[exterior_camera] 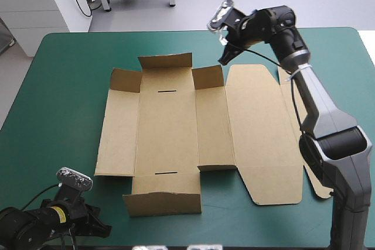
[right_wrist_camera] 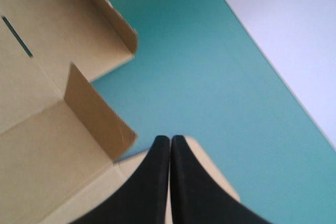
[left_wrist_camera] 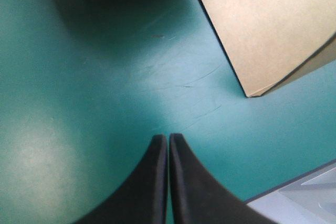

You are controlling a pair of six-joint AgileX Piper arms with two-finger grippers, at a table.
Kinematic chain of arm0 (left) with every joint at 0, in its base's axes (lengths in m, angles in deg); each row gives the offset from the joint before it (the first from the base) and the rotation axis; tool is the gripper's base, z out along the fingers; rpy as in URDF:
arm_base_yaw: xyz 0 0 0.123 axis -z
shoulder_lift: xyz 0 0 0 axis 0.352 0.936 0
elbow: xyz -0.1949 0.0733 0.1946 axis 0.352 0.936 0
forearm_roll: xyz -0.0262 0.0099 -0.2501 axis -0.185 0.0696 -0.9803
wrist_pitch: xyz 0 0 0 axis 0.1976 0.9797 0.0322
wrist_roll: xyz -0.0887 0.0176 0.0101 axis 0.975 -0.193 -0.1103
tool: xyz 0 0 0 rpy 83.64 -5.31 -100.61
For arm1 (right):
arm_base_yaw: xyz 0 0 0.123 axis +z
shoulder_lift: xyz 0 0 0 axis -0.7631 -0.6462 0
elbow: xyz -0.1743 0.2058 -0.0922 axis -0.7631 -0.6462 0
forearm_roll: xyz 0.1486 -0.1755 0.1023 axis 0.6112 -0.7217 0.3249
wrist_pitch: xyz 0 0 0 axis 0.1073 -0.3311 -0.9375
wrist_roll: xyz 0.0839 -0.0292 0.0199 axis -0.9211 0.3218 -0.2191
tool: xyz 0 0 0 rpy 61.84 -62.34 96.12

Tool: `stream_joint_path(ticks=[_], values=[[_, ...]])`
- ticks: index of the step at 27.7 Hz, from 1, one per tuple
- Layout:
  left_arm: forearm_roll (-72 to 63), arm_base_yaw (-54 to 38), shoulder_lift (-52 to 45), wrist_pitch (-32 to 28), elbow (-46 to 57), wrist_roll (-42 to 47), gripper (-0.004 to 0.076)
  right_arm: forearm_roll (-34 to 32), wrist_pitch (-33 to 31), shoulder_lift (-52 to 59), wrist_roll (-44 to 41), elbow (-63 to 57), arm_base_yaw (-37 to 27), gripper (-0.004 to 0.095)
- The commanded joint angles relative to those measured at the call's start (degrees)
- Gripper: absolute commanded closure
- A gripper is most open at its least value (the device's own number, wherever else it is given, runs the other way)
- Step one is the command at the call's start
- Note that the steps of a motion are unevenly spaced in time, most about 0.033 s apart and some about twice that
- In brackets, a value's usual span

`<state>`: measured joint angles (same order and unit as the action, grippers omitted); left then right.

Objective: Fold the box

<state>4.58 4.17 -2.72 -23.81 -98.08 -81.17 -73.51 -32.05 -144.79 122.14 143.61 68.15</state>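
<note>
The brown box (exterior_camera: 167,133) lies spread out in the middle of the teal-green table, its end flaps slightly raised and its wide lid panel (exterior_camera: 258,133) flat on the right. My right gripper (exterior_camera: 225,58) is shut and empty. It hovers over the far edge where the lid meets the tray. In the right wrist view the box (right_wrist_camera: 47,150), with a raised flap (right_wrist_camera: 97,111), lies beside my right gripper (right_wrist_camera: 170,139). My left gripper (exterior_camera: 102,226) rests shut and empty near the front left corner. A corner of the box (left_wrist_camera: 262,35) lies ahead of my left gripper (left_wrist_camera: 168,137).
Bare teal-green cover (exterior_camera: 70,86) runs along the left side and the far edge of the table. A further strip of brown board (exterior_camera: 319,187) shows past the lid, partly hidden by the right arm. The table's front edge (left_wrist_camera: 294,192) is close beside the left gripper.
</note>
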Motion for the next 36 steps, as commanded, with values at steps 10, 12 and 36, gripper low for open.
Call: stream_joint_path(ticks=[10,12,36], values=[[-0.73,0.13,0.23,-1.95,-1.31,0.2,0.0731,1.65,-9.25,10.6,-18.72,1.9,-14.42,0.0921],[-0.73,0.13,0.23,-1.95,-1.31,0.2,0.0731,1.73,-9.25,12.1,-19.82,1.9,-15.0,0.0921],[-0.83,0.13,0.23,-1.95,-1.31,-0.17,0.0731,1.6,2.2,44.39,-17.71,-46.16,-15.23,0.0922]])
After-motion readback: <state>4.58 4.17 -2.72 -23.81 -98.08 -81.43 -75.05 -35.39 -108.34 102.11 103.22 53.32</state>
